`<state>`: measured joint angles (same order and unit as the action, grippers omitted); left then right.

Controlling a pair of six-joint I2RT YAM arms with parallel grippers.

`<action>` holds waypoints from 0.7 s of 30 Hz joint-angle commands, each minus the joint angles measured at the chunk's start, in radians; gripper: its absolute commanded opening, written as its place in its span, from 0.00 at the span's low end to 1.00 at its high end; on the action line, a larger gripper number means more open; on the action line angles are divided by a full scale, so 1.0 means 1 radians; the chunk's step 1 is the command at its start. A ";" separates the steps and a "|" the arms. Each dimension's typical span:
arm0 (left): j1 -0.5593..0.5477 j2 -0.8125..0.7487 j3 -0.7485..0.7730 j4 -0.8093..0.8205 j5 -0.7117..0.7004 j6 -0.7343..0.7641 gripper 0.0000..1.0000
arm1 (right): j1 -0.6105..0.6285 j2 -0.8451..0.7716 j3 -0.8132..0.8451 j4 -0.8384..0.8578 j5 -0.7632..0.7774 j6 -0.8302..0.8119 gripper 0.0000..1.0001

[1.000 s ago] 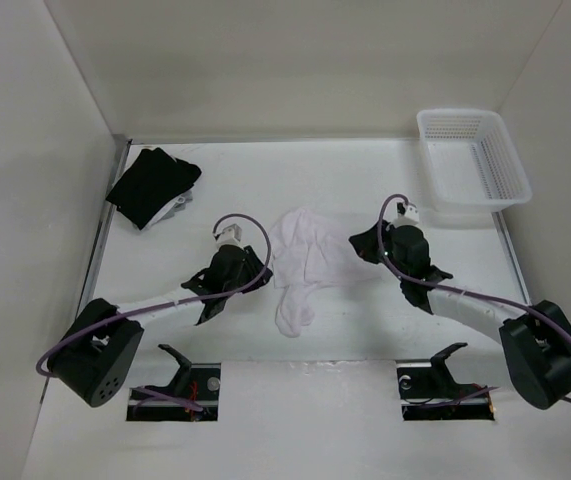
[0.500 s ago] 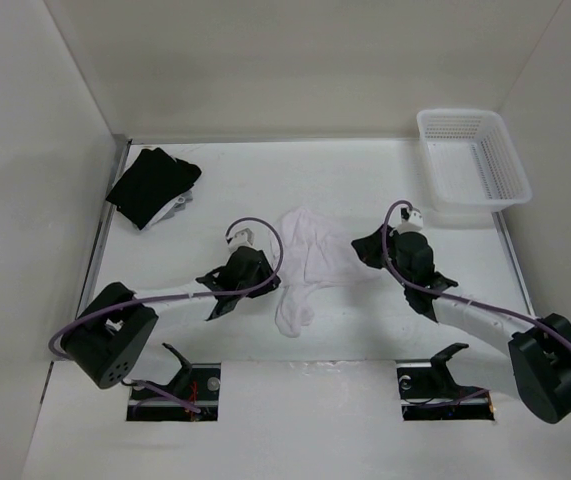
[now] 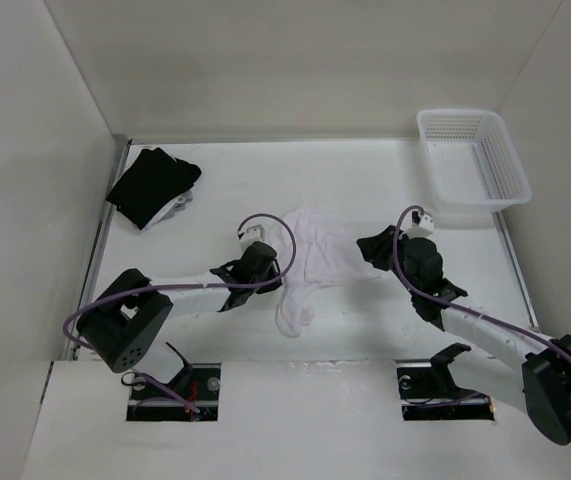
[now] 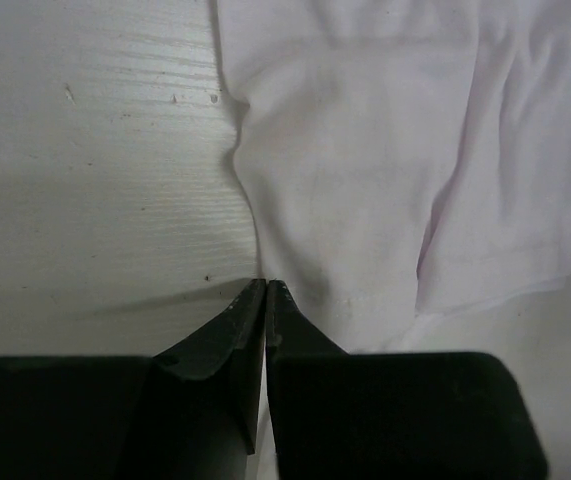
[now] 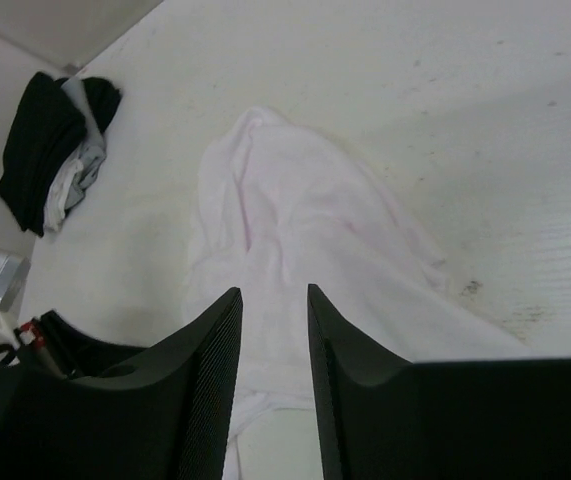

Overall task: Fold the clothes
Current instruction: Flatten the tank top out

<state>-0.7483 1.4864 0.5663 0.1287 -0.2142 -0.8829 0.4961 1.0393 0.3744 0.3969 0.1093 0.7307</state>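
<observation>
The clothes (image 3: 310,260) are a limp white garment, crumpled in a heap at the middle of the table, with a narrow tail trailing toward the near edge. My left gripper (image 3: 275,278) lies low at its left side. In the left wrist view the left gripper (image 4: 266,285) is shut, its tips meeting right on the left hem of the clothes (image 4: 365,150), which puckers toward them. My right gripper (image 3: 367,248) hovers at the heap's right side. In its wrist view the right gripper (image 5: 275,292) stands open over the clothes (image 5: 295,230), nothing between the fingers.
A black garment pile (image 3: 153,185) lies at the back left and also shows as the black pile (image 5: 40,150) in the right wrist view. A white mesh basket (image 3: 465,113) stands at the back right. White walls enclose the table on three sides.
The left gripper slid right to the garment's left edge and shut there. The right gripper opened and shifted a little to the right and nearer.
</observation>
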 commanded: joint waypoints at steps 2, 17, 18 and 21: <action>0.007 -0.081 0.001 -0.118 -0.071 0.050 0.00 | -0.078 -0.007 0.006 -0.145 0.104 0.003 0.39; 0.229 -0.385 -0.123 -0.040 0.002 0.050 0.00 | -0.034 0.116 0.075 -0.411 0.156 0.044 0.41; 0.249 -0.397 -0.129 -0.040 0.007 0.048 0.00 | -0.023 0.128 0.090 -0.429 0.162 0.042 0.41; 0.339 -0.463 -0.154 -0.041 0.030 0.038 0.00 | 0.000 0.154 0.110 -0.446 0.170 0.045 0.42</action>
<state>-0.4831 1.1046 0.4377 0.0471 -0.2138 -0.8410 0.4667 1.1702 0.4232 -0.0086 0.2375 0.7639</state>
